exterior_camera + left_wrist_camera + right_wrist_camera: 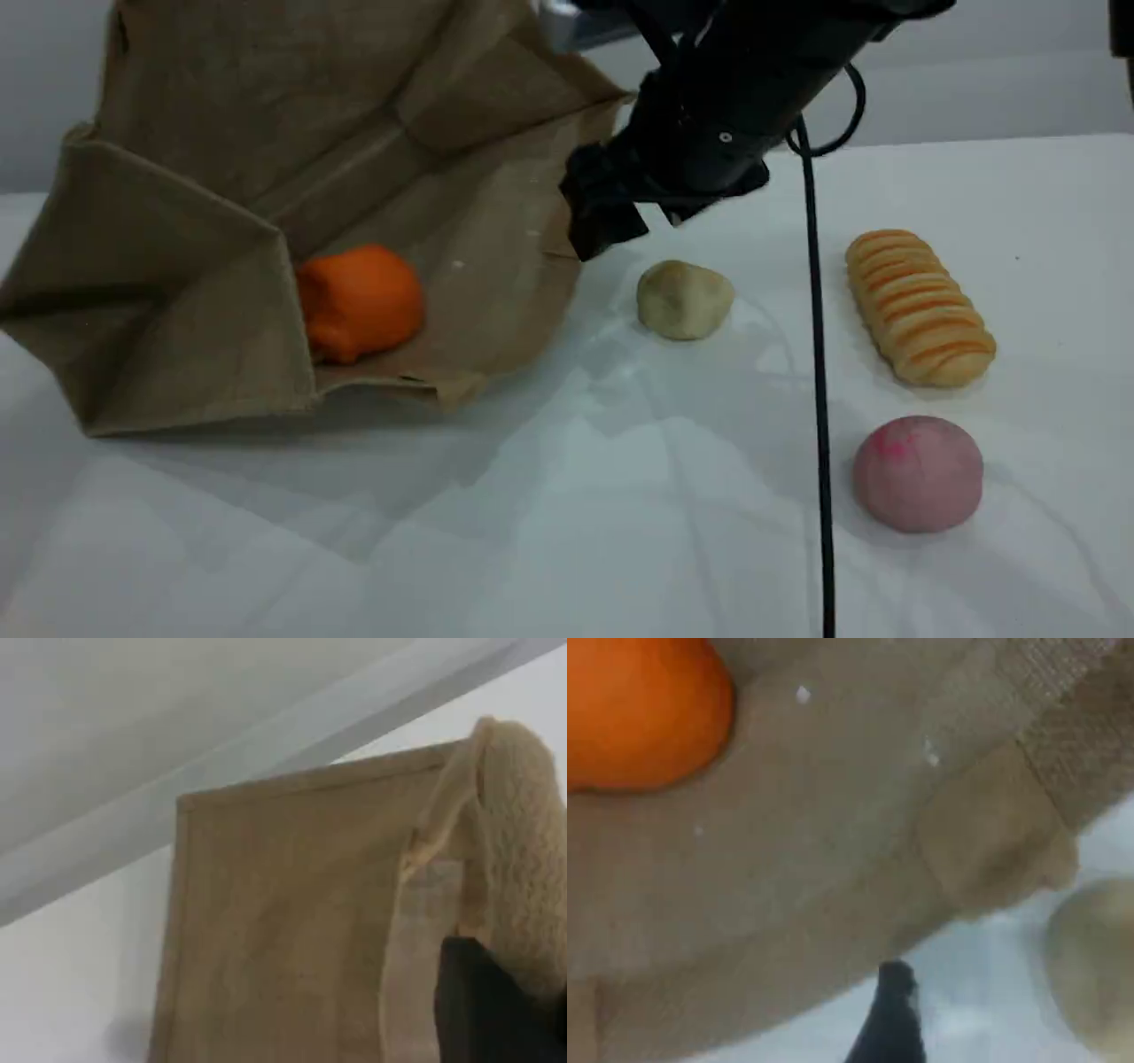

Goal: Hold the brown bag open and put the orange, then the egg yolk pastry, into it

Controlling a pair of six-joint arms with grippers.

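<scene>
The brown bag (221, 159) lies on its side at the left with its mouth open toward the camera. The orange (359, 301) rests inside it on the lower panel, and shows in the right wrist view as well (642, 713). On the table just right of the bag's edge sits the egg yolk pastry (684, 299), outside the bag. My right gripper (611, 226) hangs open above the bag's right rim, up and left of the pastry, holding nothing. In the left wrist view the bag's beige handle (523, 859) rises from my left gripper's dark fingertip (487, 1010), which is shut on it.
A long orange-striped bread roll (917, 306) lies at the right, with a pink round bun (917, 474) nearer the camera. A black cable (817, 372) hangs from the right arm down across the table between the pastry and the roll.
</scene>
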